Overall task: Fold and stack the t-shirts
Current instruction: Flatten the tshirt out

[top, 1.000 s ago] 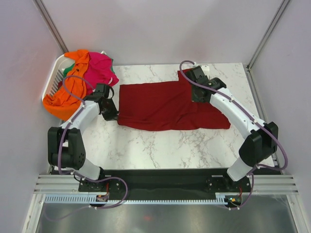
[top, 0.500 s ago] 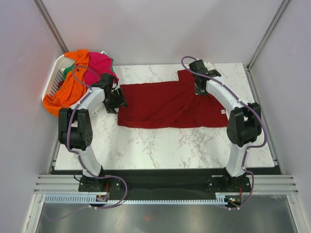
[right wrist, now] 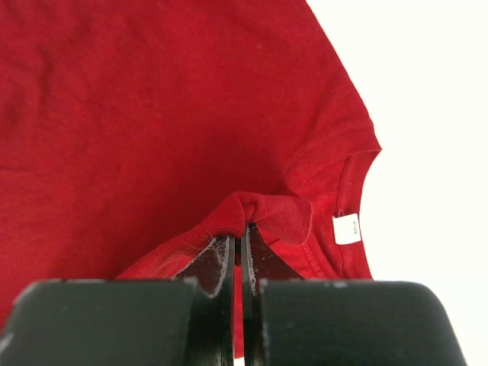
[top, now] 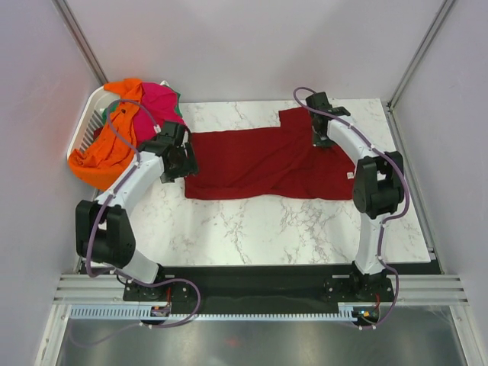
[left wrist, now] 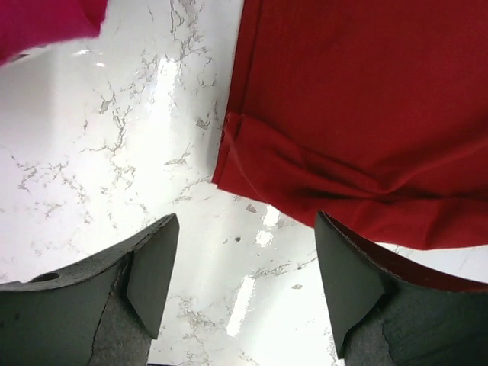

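Observation:
A dark red t-shirt (top: 259, 164) lies spread on the marble table, its white neck label (right wrist: 347, 229) toward the right side. My right gripper (top: 323, 140) (right wrist: 244, 229) is shut on a pinched-up fold of the red cloth beside the collar. My left gripper (top: 183, 162) (left wrist: 248, 263) hangs open just off the shirt's left edge, with only bare marble between its fingers. In the left wrist view the shirt's folded hem corner (left wrist: 229, 152) lies just ahead of them. The orange (top: 107, 149), hot pink (top: 156, 103) and green (top: 113, 108) t-shirts are heaped at the back left.
A white slatted laundry basket (top: 82, 128) holds the heap of shirts on the table's back left corner. A pink shirt edge (left wrist: 38, 23) hangs into the left wrist view. Grey walls and metal posts enclose the table on three sides.
My left gripper has opened and let go of the red shirt's left edge. The right arm has carried its pinch of cloth toward the back right, its elbow swinging upright.

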Controlling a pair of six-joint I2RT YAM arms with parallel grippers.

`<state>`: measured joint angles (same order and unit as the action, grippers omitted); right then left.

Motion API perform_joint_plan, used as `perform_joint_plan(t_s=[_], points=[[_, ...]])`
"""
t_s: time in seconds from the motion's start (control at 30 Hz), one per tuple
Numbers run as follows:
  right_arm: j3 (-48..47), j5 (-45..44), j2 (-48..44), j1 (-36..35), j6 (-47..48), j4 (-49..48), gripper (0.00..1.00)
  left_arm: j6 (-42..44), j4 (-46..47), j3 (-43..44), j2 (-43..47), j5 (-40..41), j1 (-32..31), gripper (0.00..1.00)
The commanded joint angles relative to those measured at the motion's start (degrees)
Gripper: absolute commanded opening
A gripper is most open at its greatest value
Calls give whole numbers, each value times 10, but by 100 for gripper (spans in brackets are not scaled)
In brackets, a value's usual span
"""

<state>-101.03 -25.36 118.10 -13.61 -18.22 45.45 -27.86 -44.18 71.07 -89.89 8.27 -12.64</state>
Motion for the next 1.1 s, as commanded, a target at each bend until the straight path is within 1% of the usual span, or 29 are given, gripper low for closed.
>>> perform_joint_plan(t_s=[0.0,0.07,0.1,0.17,0.3,0.47,0.53,0.57,0.63,0.67,0.73,0.77,0.83,0.9,1.03,1.07], points=[[-35,-10,25,9,8,-19,0,-21,11,-14,23,72,-26,79],[-61,8,41,24,4,-13,0,-16,14,-2,1,63,-27,81],[-69,15,53,27,2,-6,0,-12,14,12,-29,61,-28,82],[-75,29,57,30,1,-5,0,-11,13,24,-52,61,-31,82],[-49,33,42,29,6,-10,0,-33,22,17,-54,73,-49,76],[-30,51,30,30,6,-19,0,-37,25,22,-97,74,-58,75],[-29,54,29,29,6,-19,0,-42,28,16,-102,83,-62,67],[-29,54,27,29,9,-19,0,-43,30,15,-113,87,-63,59],[-23,52,24,30,10,-19,0,-42,33,18,-126,90,-63,50],[-22,52,21,29,11,-19,0,-40,34,22,-137,90,-63,34],[-15,58,17,30,10,-19,0,-38,34,27,-145,88,-64,14],[-13,59,12,29,10,-19,0,-34,34,30,-142,85,-65,2],[-3,69,3,30,6,-19,0,-28,31,33,-128,80,-67,2],[14,77,-23,30,3,-16,0,-17,24,42,-92,68,-69,2],[60,100,-92,29,-7,-14,0,10,-68,105,-56,25,-70,2],[72,115,-123,29,-9,-13,0,21,-84,120,-50,20,-70,4]])
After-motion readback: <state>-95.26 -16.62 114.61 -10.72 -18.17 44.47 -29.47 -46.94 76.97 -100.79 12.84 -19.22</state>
